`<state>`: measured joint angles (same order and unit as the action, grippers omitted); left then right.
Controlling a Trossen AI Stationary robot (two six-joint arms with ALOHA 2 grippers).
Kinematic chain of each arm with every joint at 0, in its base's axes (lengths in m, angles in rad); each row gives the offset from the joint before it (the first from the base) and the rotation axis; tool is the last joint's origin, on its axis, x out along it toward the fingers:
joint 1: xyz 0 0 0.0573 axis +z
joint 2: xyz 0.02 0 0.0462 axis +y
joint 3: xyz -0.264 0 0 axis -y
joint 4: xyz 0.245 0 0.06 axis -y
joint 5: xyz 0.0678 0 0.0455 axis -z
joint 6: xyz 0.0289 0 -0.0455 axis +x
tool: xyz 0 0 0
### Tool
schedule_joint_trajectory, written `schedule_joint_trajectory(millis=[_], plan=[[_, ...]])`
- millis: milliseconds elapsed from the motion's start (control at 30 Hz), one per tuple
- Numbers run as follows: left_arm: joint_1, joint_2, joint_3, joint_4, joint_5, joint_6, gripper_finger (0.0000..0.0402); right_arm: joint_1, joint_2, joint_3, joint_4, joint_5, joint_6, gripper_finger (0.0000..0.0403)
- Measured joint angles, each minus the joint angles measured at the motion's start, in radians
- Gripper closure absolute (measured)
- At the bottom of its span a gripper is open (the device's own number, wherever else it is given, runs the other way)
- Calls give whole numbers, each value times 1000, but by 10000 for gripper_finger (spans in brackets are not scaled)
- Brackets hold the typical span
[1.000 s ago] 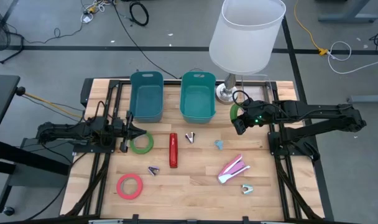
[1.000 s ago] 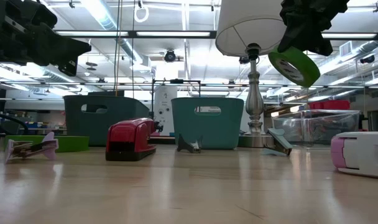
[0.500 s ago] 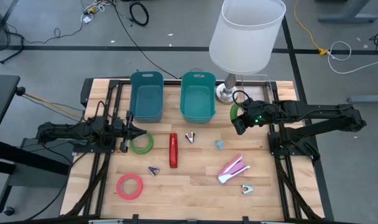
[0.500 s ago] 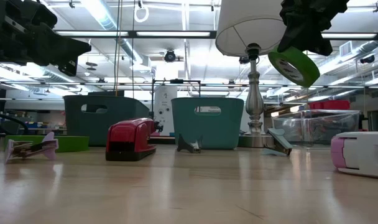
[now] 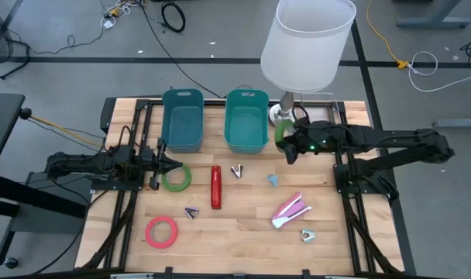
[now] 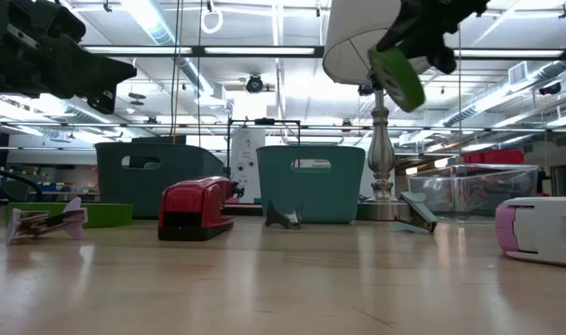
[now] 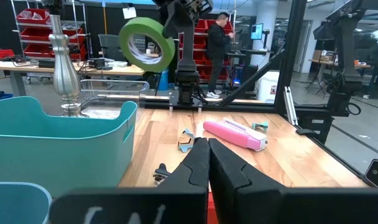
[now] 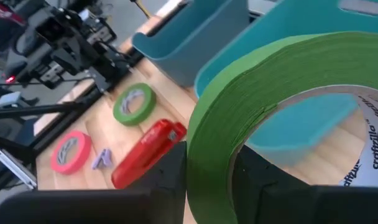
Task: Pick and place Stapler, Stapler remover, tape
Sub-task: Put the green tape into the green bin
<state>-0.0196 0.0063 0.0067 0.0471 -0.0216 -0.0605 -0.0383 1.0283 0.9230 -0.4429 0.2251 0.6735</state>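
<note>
My right gripper [image 5: 287, 147] holds a green tape roll [image 5: 280, 133] in the air beside the right teal bin [image 5: 245, 120]; the roll also shows high in the low view [image 6: 397, 79] and in the left wrist view [image 7: 147, 43]. My left gripper [image 5: 177, 163] waits shut at the table's left, next to a second green tape roll [image 5: 176, 178] lying flat. A red stapler [image 5: 216, 187], a pink stapler [image 5: 290, 211], a pink tape roll [image 5: 162, 232] and several small staple removers [image 5: 237, 170] lie on the table. My right gripper pinches the wall of the green roll [image 8: 207, 149], one finger [image 8: 258, 182] inside the roll's hole and one [image 8: 167, 174] outside. The fingers come from the table's right, slanting downward. The roll is lifted clear, standing on edge and tilted.
A second teal bin [image 5: 182, 118] stands left of the first at the far edge. A lamp with a white shade [image 5: 307, 43] rises at the far right, its base [image 5: 282, 116] close to the held roll. People stand in the room beyond the table.
My right gripper has carried the green roll toward the table's left, nearer the right teal bin, and slightly up. It has tipped, so the roll now shows more edge-on in the low view. The grip has stayed the same.
</note>
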Motion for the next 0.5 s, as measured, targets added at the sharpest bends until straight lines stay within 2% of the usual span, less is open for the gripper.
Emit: schedule_joint_trajectory(millis=[500], plan=[[0,0,0,0,0,0,399,-21,202,0,339,55,-127,313]])
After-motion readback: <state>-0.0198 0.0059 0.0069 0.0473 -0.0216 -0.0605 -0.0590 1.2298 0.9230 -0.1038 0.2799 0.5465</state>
